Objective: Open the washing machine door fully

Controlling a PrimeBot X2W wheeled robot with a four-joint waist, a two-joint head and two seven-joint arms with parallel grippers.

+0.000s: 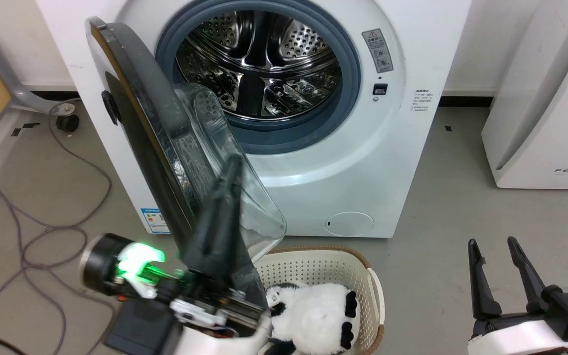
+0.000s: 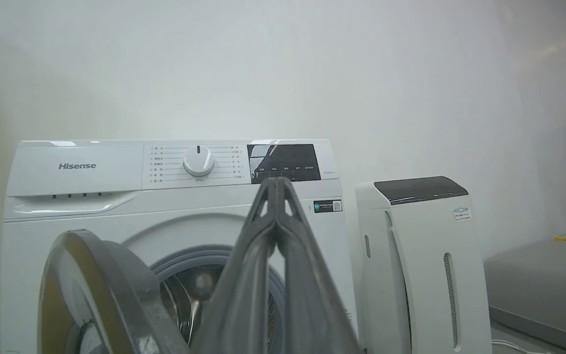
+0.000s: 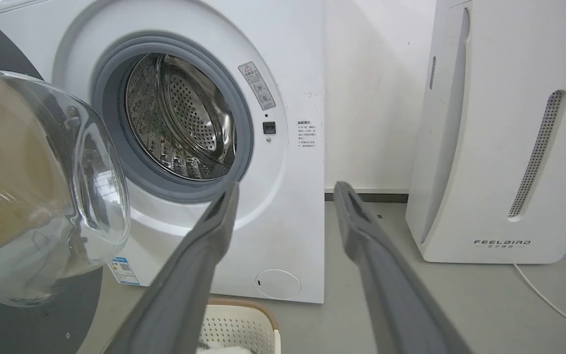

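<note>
The white washing machine [image 1: 363, 162] stands with its steel drum [image 1: 264, 64] exposed. The washing machine door [image 1: 136, 148] is swung out to the left, roughly edge-on to me, with its clear glass bowl [image 1: 215, 143] bulging toward the right. My left gripper [image 1: 233, 162] is shut with nothing between its fingers. It points up just in front of the bowl; I cannot tell if it touches. In the left wrist view the left gripper [image 2: 276, 183] rises beside the door's rim [image 2: 116, 285]. My right gripper [image 1: 493, 242] stands open and empty at the lower right, also seen as the right gripper [image 3: 288, 189].
A cream laundry basket [image 1: 321, 261] holding a panda plush [image 1: 313, 315] sits on the floor below the door. A white FEELBIRD appliance [image 1: 545, 123] stands to the right. Grey cables [image 1: 42, 231] and a caster wheel [image 1: 67, 122] lie at the left.
</note>
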